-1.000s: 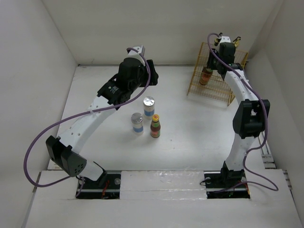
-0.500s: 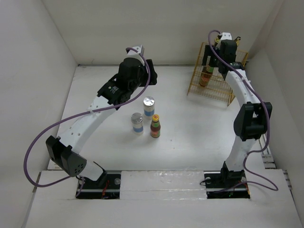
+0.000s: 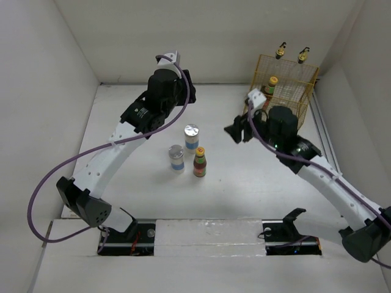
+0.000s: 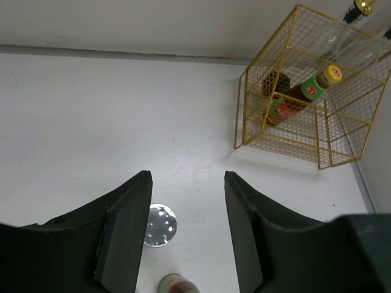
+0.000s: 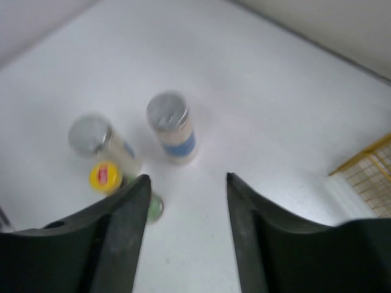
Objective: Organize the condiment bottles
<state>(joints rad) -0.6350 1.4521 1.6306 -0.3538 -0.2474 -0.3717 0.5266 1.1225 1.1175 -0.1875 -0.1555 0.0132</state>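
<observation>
Two silver-lidded blue-labelled jars (image 3: 192, 137) (image 3: 176, 157) and a dark sauce bottle with a yellow cap (image 3: 200, 162) stand together mid-table. A second sauce bottle (image 3: 269, 86) stands in the yellow wire rack (image 3: 292, 72). Two clear glass bottles with gold-black spouts (image 3: 280, 51) (image 3: 302, 56) stand at the rack's back. My left gripper (image 3: 189, 88) is open and empty, above and behind the jars. One jar lid (image 4: 160, 224) shows between its fingers. My right gripper (image 3: 234, 131) is open and empty, right of the jars. The right wrist view shows both jars (image 5: 173, 125) (image 5: 98, 140) and the yellow cap (image 5: 105, 176).
White walls close the table on the left, back and right. The rack stands in the far right corner against the walls. In the left wrist view the rack (image 4: 287, 128) holds the sauce bottle (image 4: 299, 97) leaning inside.
My right arm has pulled out of the rack and swung down-left toward the table's middle, leaving the sauce bottle in the rack. My left arm has shifted slightly back.
</observation>
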